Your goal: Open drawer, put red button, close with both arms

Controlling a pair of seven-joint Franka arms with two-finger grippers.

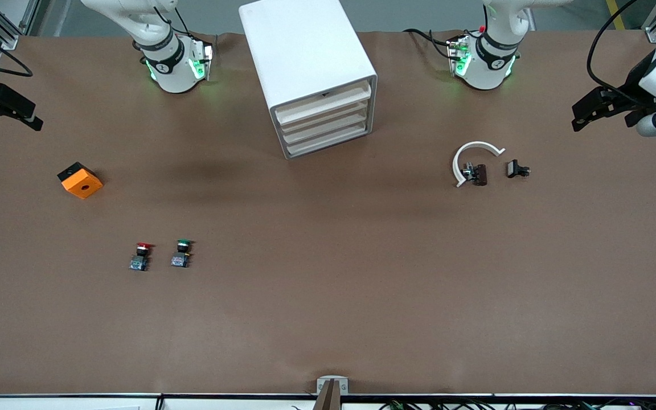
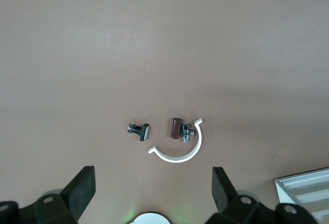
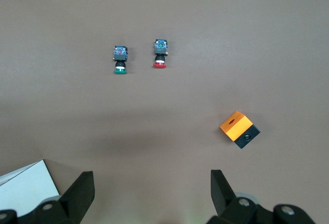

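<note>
The white cabinet stands at the middle of the table near the robots' bases. Its three alike tray drawers face the front camera and all are pushed in. The red button stands on the table toward the right arm's end, nearer the front camera than the cabinet; the right wrist view shows this red button too. My right gripper hangs open and empty over its end of the table. Over the other end hangs my left gripper, also open and empty.
A green-capped button stands beside the red one. An orange block lies toward the right arm's end. Toward the left arm's end lie a white C-shaped ring, a small brown part and a small black part.
</note>
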